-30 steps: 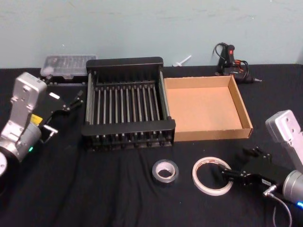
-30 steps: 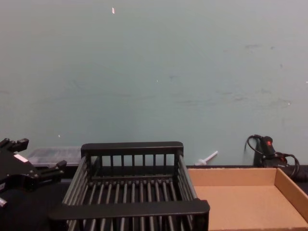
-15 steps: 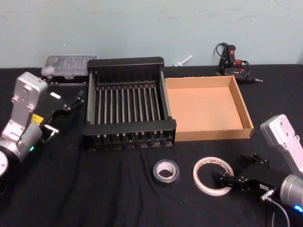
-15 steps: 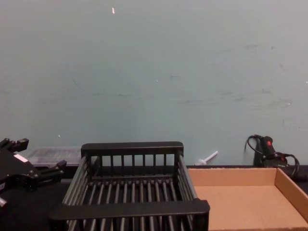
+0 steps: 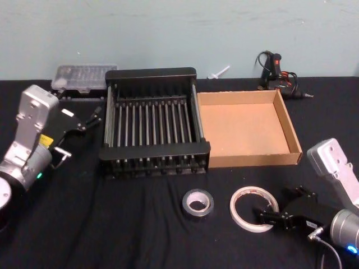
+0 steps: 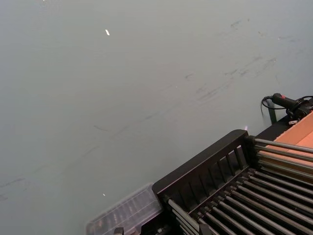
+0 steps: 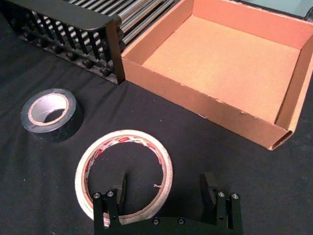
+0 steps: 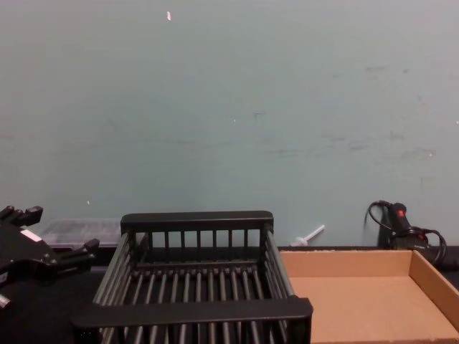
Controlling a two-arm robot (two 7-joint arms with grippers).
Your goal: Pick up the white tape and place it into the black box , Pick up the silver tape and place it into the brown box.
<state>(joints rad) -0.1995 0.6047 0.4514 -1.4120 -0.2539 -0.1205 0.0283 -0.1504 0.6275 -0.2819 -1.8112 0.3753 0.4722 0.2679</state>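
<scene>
My right gripper (image 7: 166, 192) sits low at the near right with its jaws spread wide, one finger (image 7: 120, 188) inside the white tape (image 7: 124, 174) at its near rim, the other outside to the right. The ring lies flat just left of my wrist, so the wall between my fingers is what I would judge the next pinch needs. The silver tape (image 5: 197, 203) lies flat further left. Beyond them the black box (image 5: 152, 73) stands left of the brown box (image 5: 284, 116), walls touching. My left gripper (image 5: 92, 117) hangs parked, jaws open, left of the crate. A black cloth (image 5: 112, 224) covers the table.
</scene>
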